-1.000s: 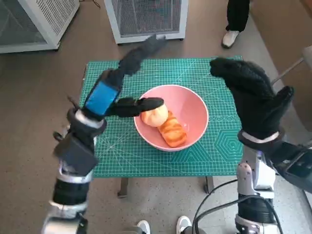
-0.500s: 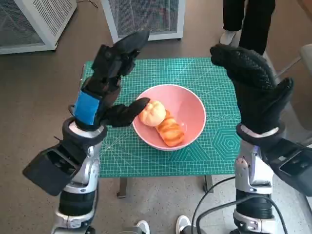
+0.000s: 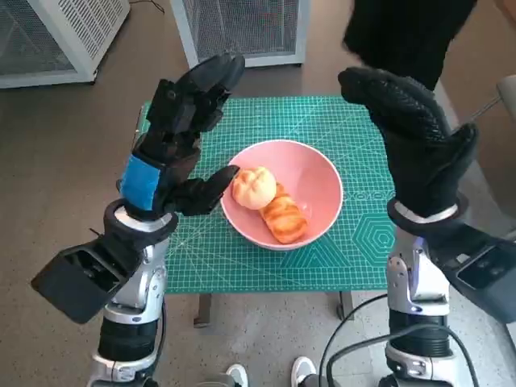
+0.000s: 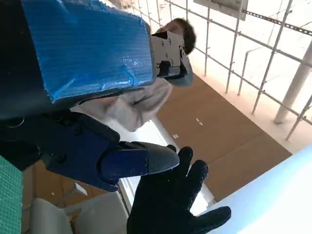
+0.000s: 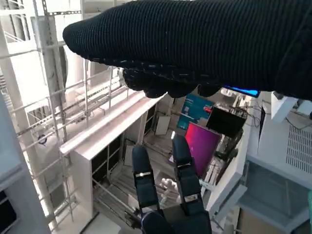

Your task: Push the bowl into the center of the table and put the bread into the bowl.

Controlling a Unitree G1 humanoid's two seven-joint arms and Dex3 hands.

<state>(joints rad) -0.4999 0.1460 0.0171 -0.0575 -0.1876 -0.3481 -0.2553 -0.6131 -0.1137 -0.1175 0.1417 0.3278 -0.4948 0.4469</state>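
The left hand [image 3: 173, 141] is raised above the left part of the bench [image 3: 355, 242], its blue-taped back facing the head camera. Its fingers are spread apart and hold nothing; the upper ones reach toward the far edge, while the lowest one points at the rim of the pink bowl [image 3: 318, 181], just beside it. The right hand [image 3: 411, 137] in its black knitted glove stands upright over the right part of the bench, fingers apart and slightly bent, empty too. In the left wrist view the gloved right hand shows with its fingers fanned out.

The bowl sits near the middle of the green cutting mat [image 3: 266, 258] that covers the bench. Inside it lie a round bun [image 3: 255, 187] on the left and a striped bread roll [image 3: 284, 218] touching it. A person in dark clothing [image 3: 403, 32] stands beyond the far edge, and a white mesh cabinet [image 3: 242, 28] is on the floor there.
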